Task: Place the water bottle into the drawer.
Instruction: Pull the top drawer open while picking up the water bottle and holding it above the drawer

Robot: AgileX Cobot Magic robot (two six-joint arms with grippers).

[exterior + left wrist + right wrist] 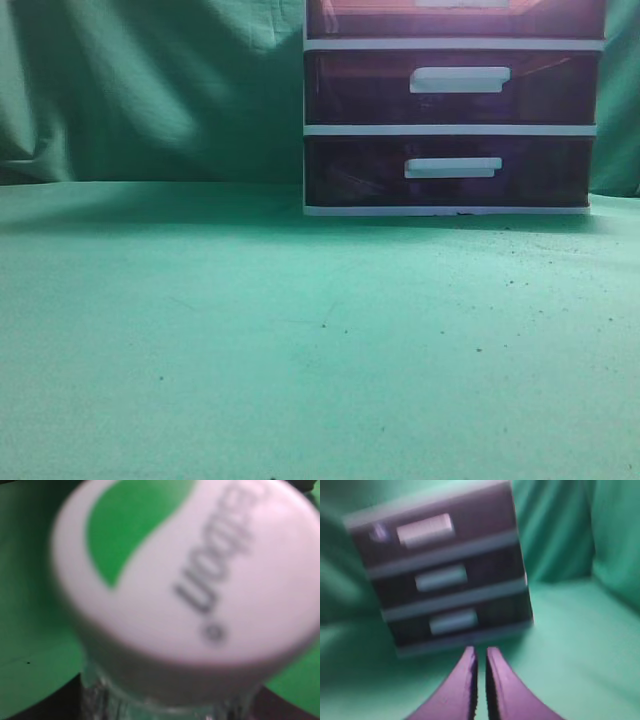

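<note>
The water bottle [190,570] fills the left wrist view: a white cap with a green mark and dark lettering, very close and blurred, above a clear body. My left gripper [167,707] shows only as dark fingers at both lower corners, shut on the bottle's body. The drawer [425,530] is the top one of three dark purple drawers with white handles and looks closed. In the exterior view only its lower edge [455,18] shows. My right gripper [480,652] is shut and empty, hanging in front of the cabinet's base. Neither arm shows in the exterior view.
The white-framed cabinet [450,130] stands at the back right on a green cloth [300,330]. Its two lower drawers [455,85] [450,170] are closed. Green cloth also hangs behind as a backdrop [150,80].
</note>
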